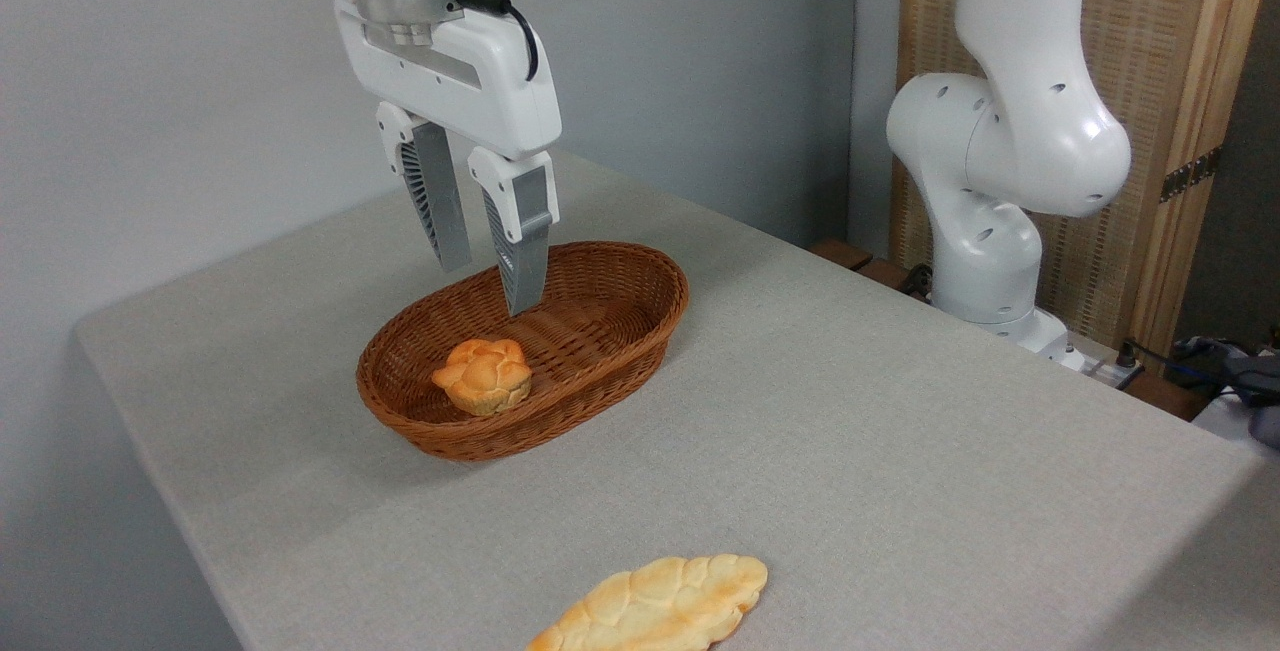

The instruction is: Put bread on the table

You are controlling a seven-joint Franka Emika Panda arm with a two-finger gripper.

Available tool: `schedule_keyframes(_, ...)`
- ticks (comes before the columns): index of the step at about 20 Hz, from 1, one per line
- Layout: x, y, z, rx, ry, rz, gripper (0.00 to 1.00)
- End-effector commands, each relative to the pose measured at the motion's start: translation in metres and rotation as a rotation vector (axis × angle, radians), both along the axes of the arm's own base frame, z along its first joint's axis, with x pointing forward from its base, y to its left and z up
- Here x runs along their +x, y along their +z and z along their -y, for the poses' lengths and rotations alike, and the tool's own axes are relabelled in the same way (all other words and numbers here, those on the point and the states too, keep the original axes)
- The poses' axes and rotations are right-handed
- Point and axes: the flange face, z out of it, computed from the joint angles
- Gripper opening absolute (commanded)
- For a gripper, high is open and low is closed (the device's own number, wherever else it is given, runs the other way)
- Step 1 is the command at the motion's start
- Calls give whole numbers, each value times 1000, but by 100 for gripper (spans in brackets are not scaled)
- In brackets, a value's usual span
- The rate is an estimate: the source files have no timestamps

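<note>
The bread (483,375), a small round golden-orange bun with a knotted top, lies in the left part of a brown oval wicker basket (640,276). The basket stands on the grey-beige table (850,451). My gripper (488,288) hangs over the basket, above and slightly behind the bun, with its fingers pointing down. It is open, and nothing is between the fingers. The fingertips are clear of the bun.
A long flat pale braided loaf (655,606) lies on the table near the front edge. The arm's white base (1000,181) stands at the right behind the table. A wooden screen (1180,81) and cables are at the far right.
</note>
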Motion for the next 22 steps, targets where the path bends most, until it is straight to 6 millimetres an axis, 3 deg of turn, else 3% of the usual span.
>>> schedule_keyframes(1, 2, 6, -15, -5, 31, -4, 100)
schedule_keyframes(12, -5, 1, 0, -11, 6, -7, 100)
schedule_keyframes(16, -23, -34, 39, -28, -54, 24, 100)
schedule_keyframes(18, -28, -52, 69, -49, -94, 22, 100)
schedule_keyframes(22, -34, -86, 101, -106, -110, 44, 100)
